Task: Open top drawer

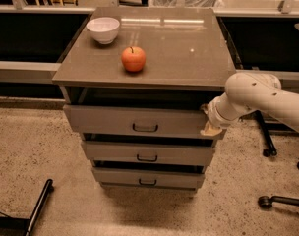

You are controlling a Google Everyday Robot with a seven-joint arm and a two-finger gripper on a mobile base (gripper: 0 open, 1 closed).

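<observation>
The top drawer is the widest grey-brown front under the cabinet top, with a small black bar handle at its centre. It stands a little way out, with a dark gap above it. My gripper is at the drawer's right end, at the end of the white arm that reaches in from the right. A pale fingertip points down against the front's right corner.
A red apple and a white bowl sit on the cabinet top. Two narrower drawers lie below, also slightly out. Chair casters stand at right, a black bar on the floor at lower left.
</observation>
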